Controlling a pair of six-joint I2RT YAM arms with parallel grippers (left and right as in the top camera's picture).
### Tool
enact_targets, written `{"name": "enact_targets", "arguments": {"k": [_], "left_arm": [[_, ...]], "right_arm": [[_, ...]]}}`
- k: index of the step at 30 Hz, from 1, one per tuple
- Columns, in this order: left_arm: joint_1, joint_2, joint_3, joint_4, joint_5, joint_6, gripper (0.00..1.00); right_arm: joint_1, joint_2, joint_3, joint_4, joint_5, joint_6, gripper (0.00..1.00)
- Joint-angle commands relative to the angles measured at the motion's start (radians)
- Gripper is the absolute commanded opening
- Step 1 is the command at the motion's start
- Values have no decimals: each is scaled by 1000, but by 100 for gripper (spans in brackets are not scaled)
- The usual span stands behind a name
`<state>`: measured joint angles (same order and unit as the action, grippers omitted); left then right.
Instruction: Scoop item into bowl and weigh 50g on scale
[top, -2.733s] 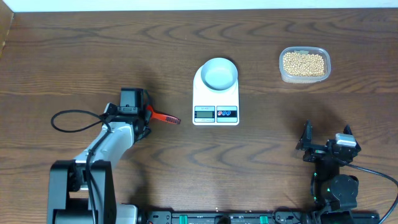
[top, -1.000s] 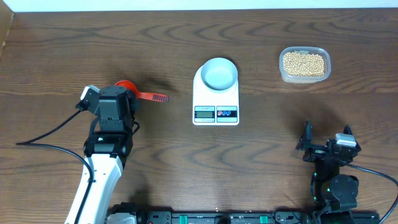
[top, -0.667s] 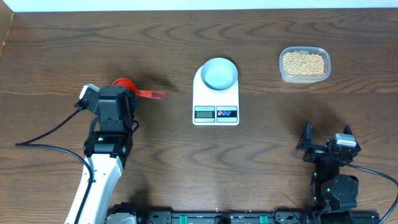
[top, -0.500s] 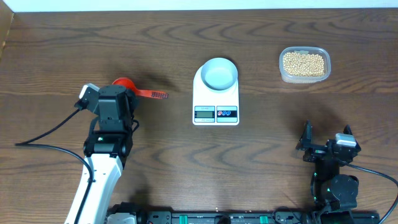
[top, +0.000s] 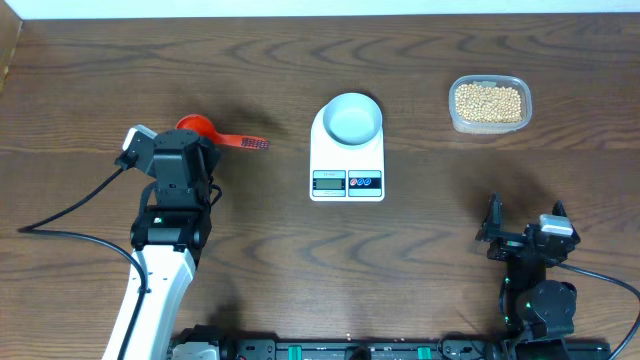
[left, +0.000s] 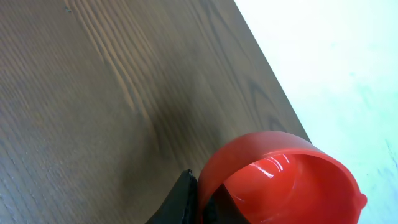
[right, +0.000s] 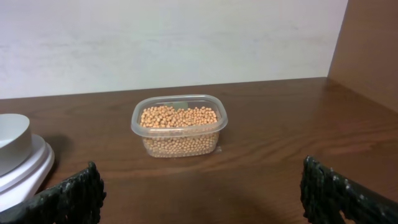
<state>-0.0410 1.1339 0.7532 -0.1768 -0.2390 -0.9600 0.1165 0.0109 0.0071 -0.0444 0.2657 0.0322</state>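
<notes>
Scoop (top: 202, 127), red, clamped in the left gripper (top: 196, 142) with handle pointing right, lies well left of the beans (top: 488, 101), which sit nearer the wide-open right gripper (top: 525, 228).

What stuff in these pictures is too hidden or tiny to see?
- Scale digits: too small, overhead.
- Left fingers gripping the red scoop: cut off by the bottom edge, left wrist; hidden under the arm, overhead.
- Bowl: cut by the left edge, right wrist.
</notes>
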Motion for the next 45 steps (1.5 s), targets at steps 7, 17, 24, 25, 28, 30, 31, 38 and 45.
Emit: {"name": "enact_targets", "arguments": {"k": [7, 17, 24, 25, 28, 30, 31, 38, 45], "left_arm": [[-2, -9, 50, -1, -20, 48, 7], [-2, -27, 55, -1, -20, 48, 7], [-2, -51, 72, -2, -20, 70, 7], [-2, -55, 74, -2, -20, 70, 7], [-2, -64, 79, -5, -19, 70, 7], [-2, -69, 81, -5, -16, 69, 7], [-2, -71, 82, -5, -14, 70, 7], [-2, -90, 84, -8, -9, 69, 7], [-2, -109, 96, -9, -8, 70, 7]], "right_arm": [[5, -6, -2, -4, 13, -15, 99], [5, -6, -2, -4, 13, -15, 99], [5, -6, -2, -4, 13, -15, 99], [5, -6, -2, -4, 13, -15, 99], [5, -6, -2, -4, 13, -15, 99], [5, -6, -2, -4, 13, -15, 99], [5, -6, -2, -4, 13, -15, 99], [5, -6, -2, -4, 13, -15, 99], [5, -6, -2, -4, 13, -15, 99]]}}
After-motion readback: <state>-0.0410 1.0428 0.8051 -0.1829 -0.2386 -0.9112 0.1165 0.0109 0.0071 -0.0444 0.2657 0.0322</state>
